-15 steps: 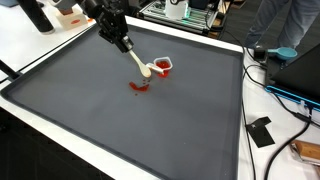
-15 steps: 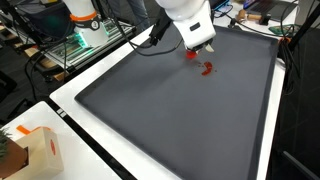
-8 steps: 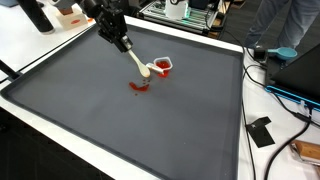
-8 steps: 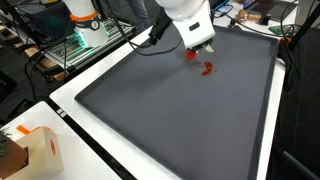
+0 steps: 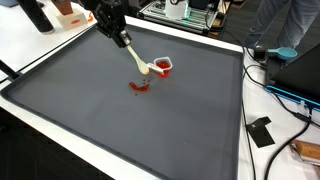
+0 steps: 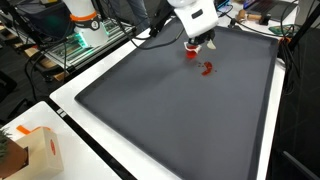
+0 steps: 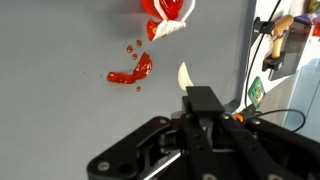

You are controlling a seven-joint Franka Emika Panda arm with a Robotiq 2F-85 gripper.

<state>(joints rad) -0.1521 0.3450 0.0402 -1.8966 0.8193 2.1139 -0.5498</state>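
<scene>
My gripper (image 5: 122,40) is shut on the handle of a cream-coloured spoon (image 5: 138,60), which slants down towards a small red-and-white cup (image 5: 163,66) at the far side of the grey mat (image 5: 150,130). The spoon's tip is near the cup. A smear of red stuff (image 5: 139,86) lies on the mat just in front of the cup. In the wrist view the spoon's tip (image 7: 184,76) sticks out past the gripper (image 7: 203,100), with the red smear (image 7: 133,72) and the cup (image 7: 165,15) beyond. In an exterior view the gripper (image 6: 200,40) hangs over the cup (image 6: 192,52).
The mat sits in a white-edged table (image 5: 60,125). Cables and a black device (image 5: 260,131) lie on the table beside the mat, and a person (image 5: 290,30) stands behind. A cardboard box (image 6: 35,150) is at one corner and an equipment rack (image 6: 65,40) stands beyond.
The gripper and arm have lifted a little, with the spoon still held and its tip still near the cup. Cup and smear have not moved.
</scene>
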